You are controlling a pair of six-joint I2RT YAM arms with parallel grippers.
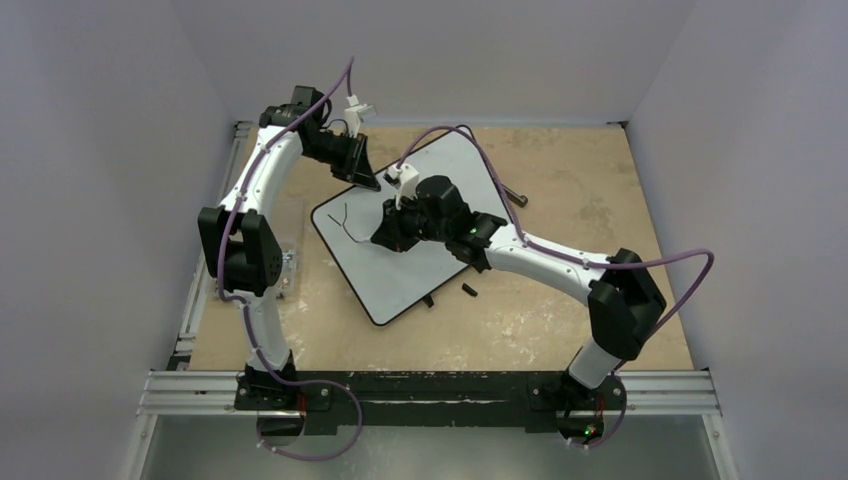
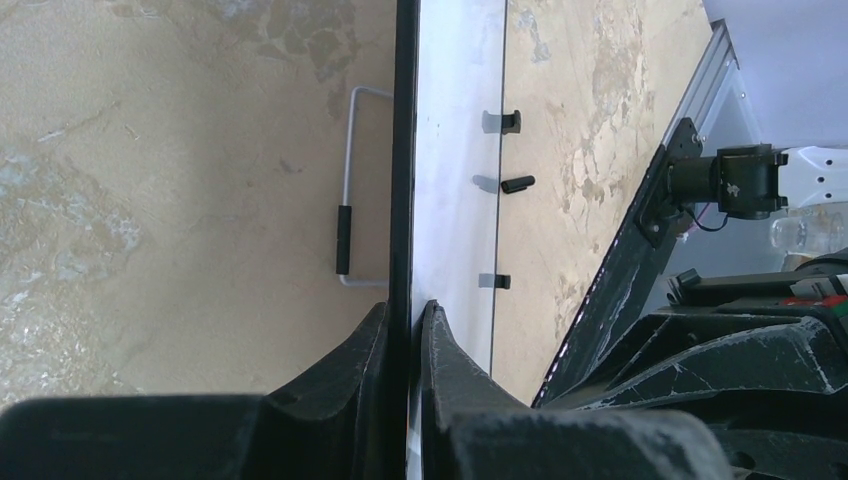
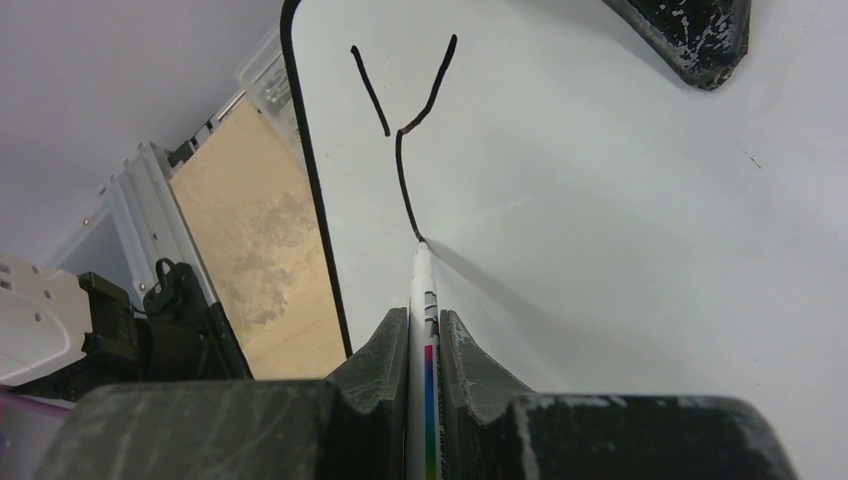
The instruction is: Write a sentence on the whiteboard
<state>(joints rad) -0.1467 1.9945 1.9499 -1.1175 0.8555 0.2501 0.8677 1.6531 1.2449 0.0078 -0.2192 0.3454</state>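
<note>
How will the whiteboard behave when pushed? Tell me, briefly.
Probably stiff: the whiteboard is tilted up, unbent, though the left end effector clamps one edge. Likely slides easily, hence that clamp while the marker presses. Thin and broad, so probably light.

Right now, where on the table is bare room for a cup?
The widest bare patch is the table's far right corner, right of the whiteboard. A narrow strip lies between the whiteboard and the front rail, shared with two small black pieces. Crowded: the whiteboard, left claw on its edge, right claw holding the marker.
</note>
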